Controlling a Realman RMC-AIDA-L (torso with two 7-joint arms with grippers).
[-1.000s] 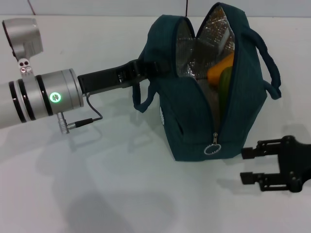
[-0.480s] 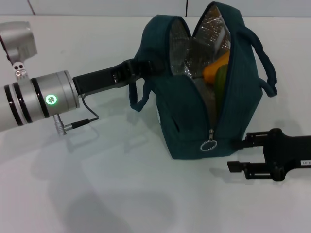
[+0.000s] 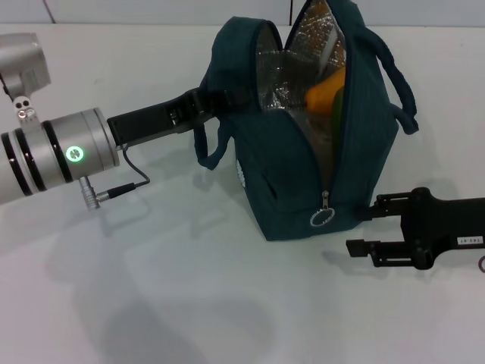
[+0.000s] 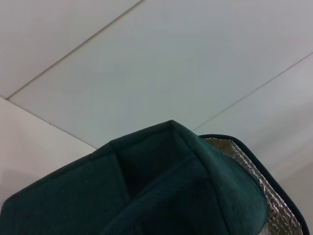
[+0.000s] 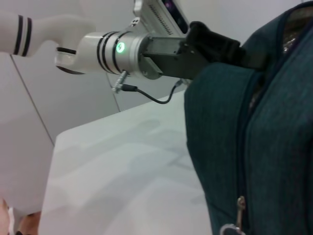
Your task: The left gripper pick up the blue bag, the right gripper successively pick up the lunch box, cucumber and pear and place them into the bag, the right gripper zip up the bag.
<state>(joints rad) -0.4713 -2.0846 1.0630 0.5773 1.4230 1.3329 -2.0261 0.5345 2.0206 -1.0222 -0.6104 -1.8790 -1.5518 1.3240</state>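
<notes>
Standing upright on the white table point(image 3: 151, 303), the blue bag point(image 3: 288, 182) gapes open along its top, its foil lining showing, the zipper ring pull point(image 3: 321, 218) hanging low on the near end. Reaching in from the robot's left, the left gripper point(image 3: 216, 102) is clamped on the bag's upper edge by one handle, while the right gripper point(image 3: 362, 229) sits low just beside the bag's near end, close to the ring pull, its fingers apart and holding nothing. Inside the opening, the yellow-orange pear point(image 3: 324, 89) rests against the dark green cucumber point(image 3: 336, 115).
</notes>
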